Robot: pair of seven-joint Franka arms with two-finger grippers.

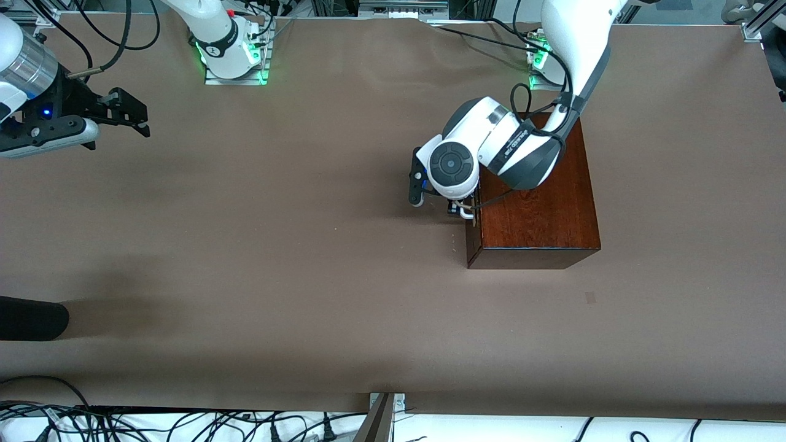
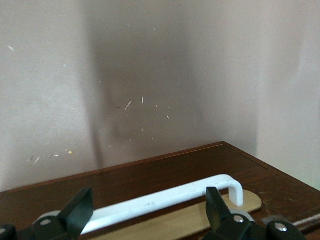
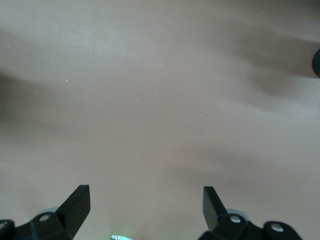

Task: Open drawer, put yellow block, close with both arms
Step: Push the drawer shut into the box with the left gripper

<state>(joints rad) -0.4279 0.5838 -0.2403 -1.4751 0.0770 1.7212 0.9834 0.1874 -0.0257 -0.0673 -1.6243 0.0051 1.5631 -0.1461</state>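
Observation:
The dark wooden box stands toward the left arm's end of the table. Its drawer front carries the white U-shaped handle, which also shows in the front view. A strip of pale wood shows beside the handle. My left gripper is at the handle. In the left wrist view it is open, with a finger at each end of the handle and not clamping it. My right gripper is open and empty over bare table at the right arm's end. The yellow block is out of view.
A dark rounded object lies at the table's edge at the right arm's end, nearer the front camera, and its edge shows in the right wrist view. Cables run below the table's near edge. Brown table spreads between the arms.

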